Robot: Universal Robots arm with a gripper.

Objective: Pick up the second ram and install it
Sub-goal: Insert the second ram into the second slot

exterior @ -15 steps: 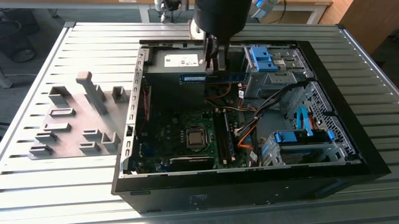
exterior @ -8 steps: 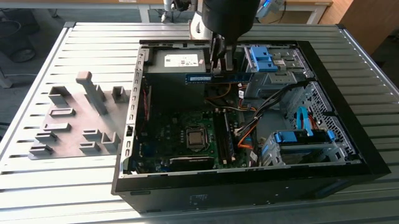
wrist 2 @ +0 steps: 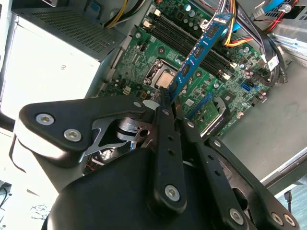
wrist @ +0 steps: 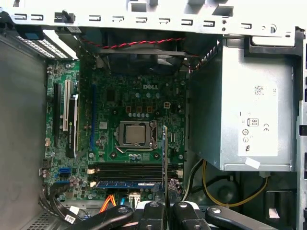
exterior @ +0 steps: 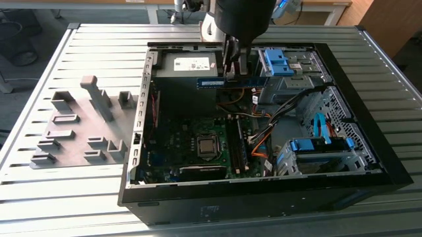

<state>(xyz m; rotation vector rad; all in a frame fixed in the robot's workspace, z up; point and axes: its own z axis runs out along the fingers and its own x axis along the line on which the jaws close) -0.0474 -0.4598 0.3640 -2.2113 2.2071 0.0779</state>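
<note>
Currently the gripper (exterior: 232, 74) (wrist 2: 167, 98) (wrist: 165, 203) is pinching the ram (exterior: 228, 82) (wrist 2: 199, 48) (wrist: 165, 153), its two fingers pressed against the stick's flat faces. In the exterior view the ram hangs level in the air over the far part of the open case (exterior: 231, 200), just in front of the power supply (exterior: 188, 63). It touches nothing but the fingers.

Below it lies the motherboard (exterior: 191, 133) (wrist 2: 158, 52) (wrist: 134, 100), with the processor (exterior: 207, 145) (wrist 2: 164, 78) (wrist: 135, 133) bare near its middle. In the first wrist view the ram shows edge-on (a thin line), crossing the row of memory slots (wrist: 124, 170) between the processor and the gripper. Another blue stick (wrist: 127, 183) (wrist 2: 200, 104) already sits in one of those slots, and the dark slots beside it are unfilled.

The power supply (wrist: 240, 105) (wrist 2: 53, 72) fills the case's far corner on the exterior view's left. Blue drive latches (exterior: 277, 61) sit at the far corner on the exterior view's right, and more of them (exterior: 316, 145) sit on the cage along the near right side. Orange and black cables (exterior: 257, 148) run between the motherboard and that cage.

The case rests on a slatted table (exterior: 99, 44). Near the table's left edge in the exterior view, right beside the case, lies a grey plate of holder blocks (exterior: 79, 128).
</note>
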